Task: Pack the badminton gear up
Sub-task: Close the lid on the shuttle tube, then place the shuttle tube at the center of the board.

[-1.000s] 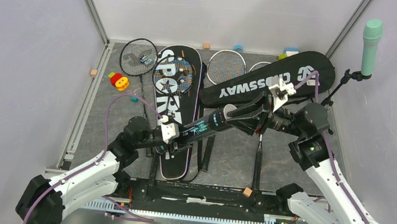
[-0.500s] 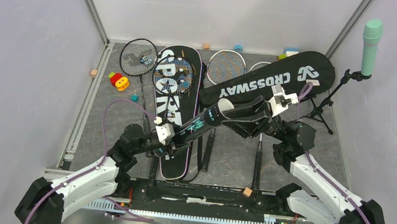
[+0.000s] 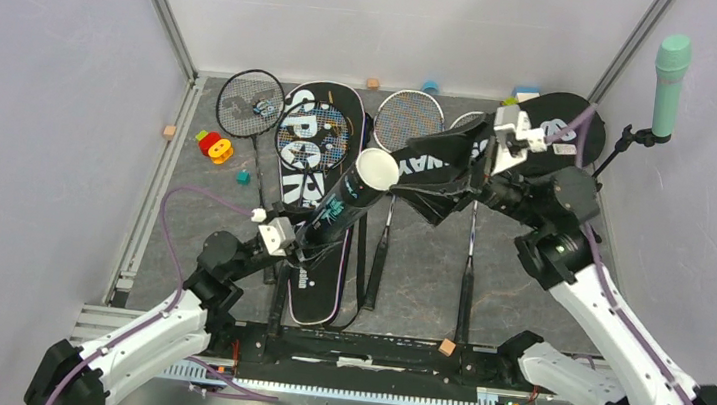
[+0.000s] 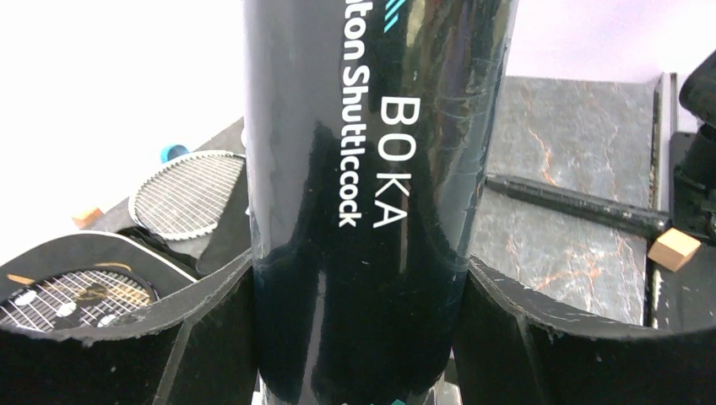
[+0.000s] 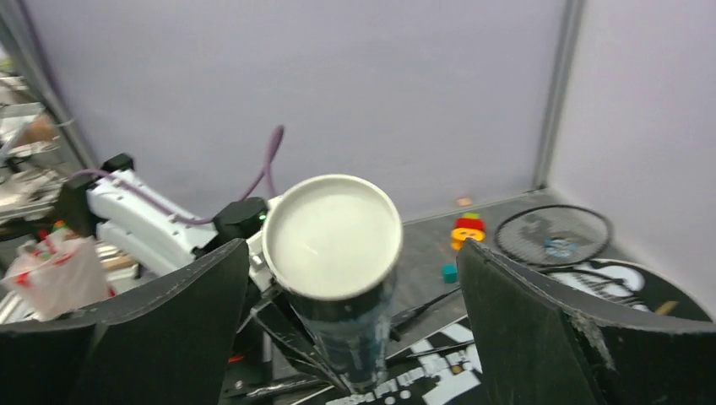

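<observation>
My left gripper (image 3: 307, 236) (image 4: 359, 337) is shut on the lower part of the long black tube (image 3: 345, 201) (image 4: 371, 169), which tilts upward with its white cap (image 3: 376, 169) (image 5: 332, 234) on top. Beside that cap, my right gripper (image 3: 429, 182) (image 5: 353, 253) stands open, its fingers wide on either side and touching nothing. The SPORT bag (image 3: 306, 207) lies under the tube with a racket (image 3: 317, 133) on it. Three more rackets (image 3: 249, 103) (image 3: 408, 119) lie at the back. My right arm partly hides the CROSSWAY bag (image 3: 564, 119).
A mint-green microphone (image 3: 673, 65) on a black stand rises at the back right. Toy blocks (image 3: 212, 145) (image 3: 242, 177) lie at the left, and a wooden block (image 3: 446, 347) sits by the near rail. Racket handles (image 3: 468, 274) (image 3: 377, 255) stretch across the middle floor.
My right gripper has opened off the tube's upper end and moved back and up. My left arm has risen a little, and the tube now stands steeper.
</observation>
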You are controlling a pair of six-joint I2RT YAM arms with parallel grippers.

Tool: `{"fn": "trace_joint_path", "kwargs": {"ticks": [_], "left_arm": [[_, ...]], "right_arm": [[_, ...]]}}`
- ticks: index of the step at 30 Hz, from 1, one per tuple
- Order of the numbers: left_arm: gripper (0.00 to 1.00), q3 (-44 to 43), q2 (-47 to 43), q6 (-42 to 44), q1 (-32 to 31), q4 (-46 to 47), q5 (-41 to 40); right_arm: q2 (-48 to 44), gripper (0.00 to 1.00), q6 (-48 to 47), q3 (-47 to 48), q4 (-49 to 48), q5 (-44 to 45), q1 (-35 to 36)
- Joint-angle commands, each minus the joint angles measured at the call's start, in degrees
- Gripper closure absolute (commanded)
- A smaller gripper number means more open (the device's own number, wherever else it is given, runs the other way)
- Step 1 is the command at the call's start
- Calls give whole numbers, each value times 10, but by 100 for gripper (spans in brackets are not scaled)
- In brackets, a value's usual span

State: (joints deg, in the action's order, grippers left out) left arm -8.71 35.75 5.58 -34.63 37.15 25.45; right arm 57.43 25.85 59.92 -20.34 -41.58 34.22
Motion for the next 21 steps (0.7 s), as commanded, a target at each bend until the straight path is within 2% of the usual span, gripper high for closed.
{"fn": "trace_joint_path", "kwargs": {"ticks": [1,4,7,10,12,15,21], "left_arm": [[88,-26,-14,-18,-3,76,-39],[85,-30,-13,-32,-3,81,-84],[82,-44,-23,-73,-3,70,-170],[81,-64,-35,-100,-3,32,-211],[80,-79,-37,-124,-3,18,-211],[77,-91,-29,-165,-3,18,-197],[77,-114,15,-227,-3,32,-146]], "right_arm": [[-50,2,-117,34,128,108,0],[-74,2,-136,21,128,138,1],[-89,2,-139,-22,118,147,1],[-92,2,-116,-102,33,102,1],[-78,2,-68,-162,-68,74,1],[-34,2,-40,-196,-156,55,18],[44,2,-83,-209,-270,138,84]]}}
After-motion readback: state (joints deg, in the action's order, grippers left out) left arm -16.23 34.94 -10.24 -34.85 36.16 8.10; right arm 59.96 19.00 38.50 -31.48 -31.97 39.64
